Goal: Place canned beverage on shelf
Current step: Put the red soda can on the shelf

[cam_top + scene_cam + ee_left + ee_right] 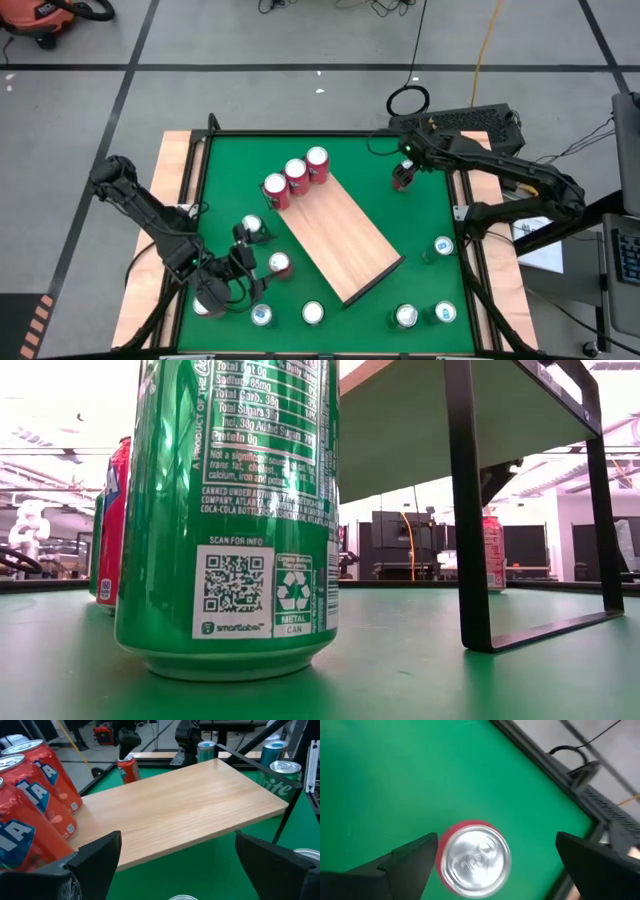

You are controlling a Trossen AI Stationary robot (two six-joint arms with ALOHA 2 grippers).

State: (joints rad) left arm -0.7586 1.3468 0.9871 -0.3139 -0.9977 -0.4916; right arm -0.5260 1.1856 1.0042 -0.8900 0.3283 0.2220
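While the right gripper (492, 857) hovers spread wide above a red aluminium can (474, 857) standing between its fingers, untouched, the left gripper (175, 865), also spread, faces the light wood-grain shelf board (185, 805) just ahead.

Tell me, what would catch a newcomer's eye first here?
Probably the wooden shelf lying slantwise across the middle of the green table, with three red cans lined up on its far end. More cans stand scattered on the table around it. The right gripper hangs open straight above a lone red can near the far right corner; the left gripper, also open, faces the shelf.
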